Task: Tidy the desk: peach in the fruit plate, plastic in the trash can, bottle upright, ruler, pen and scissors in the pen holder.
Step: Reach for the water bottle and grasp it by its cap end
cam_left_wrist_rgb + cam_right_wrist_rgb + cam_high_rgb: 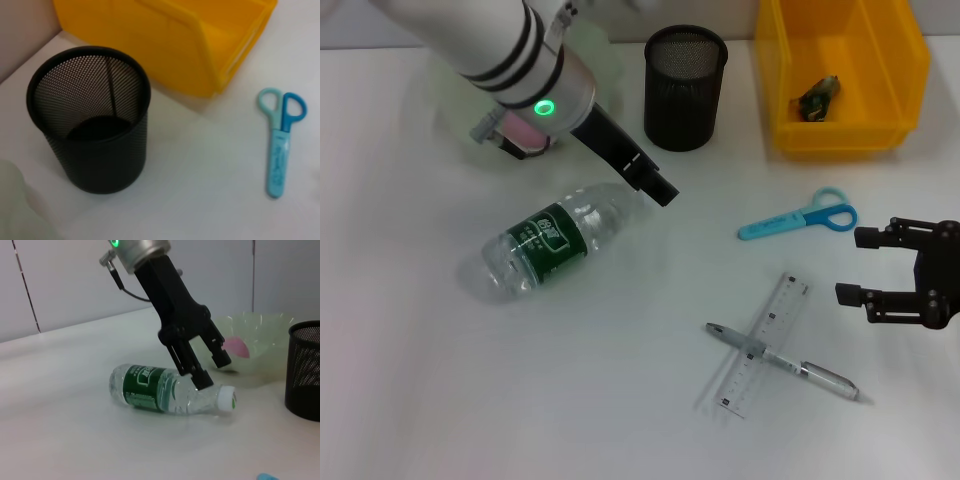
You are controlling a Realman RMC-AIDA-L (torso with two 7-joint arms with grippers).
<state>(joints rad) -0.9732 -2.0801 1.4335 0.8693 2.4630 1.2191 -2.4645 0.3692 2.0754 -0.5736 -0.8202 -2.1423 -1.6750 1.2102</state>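
Clear green-labelled bottle (552, 240) lies sideways, left hand (212, 371) spread above its neck.

We see the fruit plate (590, 60) mostly hidden behind the left arm (only pale rim shows); the peach (236, 347) is partly covered, and the trash can (840, 75) is cut off.
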